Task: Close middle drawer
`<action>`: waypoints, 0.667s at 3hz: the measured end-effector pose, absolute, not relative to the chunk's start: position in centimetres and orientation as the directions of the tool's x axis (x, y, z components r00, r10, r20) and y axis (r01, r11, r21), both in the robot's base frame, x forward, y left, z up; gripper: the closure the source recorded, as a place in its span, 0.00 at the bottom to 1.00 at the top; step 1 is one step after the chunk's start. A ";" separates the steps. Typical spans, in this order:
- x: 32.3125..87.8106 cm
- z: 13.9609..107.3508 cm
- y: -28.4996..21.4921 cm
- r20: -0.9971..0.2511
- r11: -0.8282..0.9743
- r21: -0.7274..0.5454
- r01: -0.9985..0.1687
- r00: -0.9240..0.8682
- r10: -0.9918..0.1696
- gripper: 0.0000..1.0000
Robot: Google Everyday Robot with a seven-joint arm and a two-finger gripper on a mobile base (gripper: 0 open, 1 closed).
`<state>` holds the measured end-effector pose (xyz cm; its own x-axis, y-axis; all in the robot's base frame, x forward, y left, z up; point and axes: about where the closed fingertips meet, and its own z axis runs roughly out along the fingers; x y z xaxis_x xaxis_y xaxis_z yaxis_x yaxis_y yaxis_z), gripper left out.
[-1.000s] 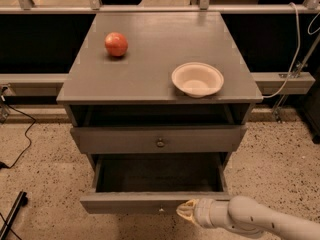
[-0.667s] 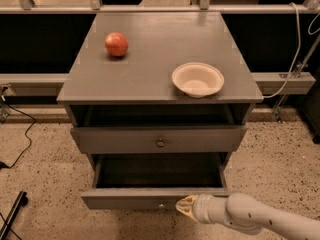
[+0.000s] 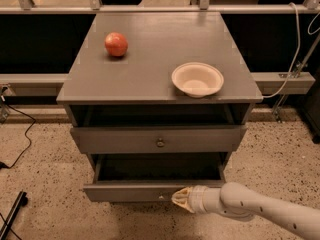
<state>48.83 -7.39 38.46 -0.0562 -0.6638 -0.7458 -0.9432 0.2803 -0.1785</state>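
The middle drawer (image 3: 125, 192) is the lowest open drawer of the grey cabinet (image 3: 150, 59). It is a wide shallow box with a dark inside and a low flat front panel, pulled out toward me. My gripper (image 3: 176, 198) comes in from the lower right on a pale arm. Its pale tip is shut and rests against the front panel just right of the tiny centre knob (image 3: 161, 196).
The taller-fronted drawer (image 3: 200, 139) above has a brass knob and stands slightly out. A red apple (image 3: 116, 44) and a white bowl (image 3: 197, 79) sit on the cabinet top. A cable (image 3: 22, 139) and a dark bar (image 3: 12, 216) lie on the speckled floor at left.
The gripper has moved forward and the middle drawer's front panel has slid a little way back into the cabinet.
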 end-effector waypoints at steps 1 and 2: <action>48.8 38.5 -7.3 -0.747 0.278 -0.177 -0.944 -0.055 -0.663 1.00; 49.0 38.4 -7.4 -0.745 0.280 -0.180 -0.943 -0.055 -0.664 1.00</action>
<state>49.01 -7.36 38.40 -0.0550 -0.6644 -0.7453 -0.9431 0.2798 -0.1799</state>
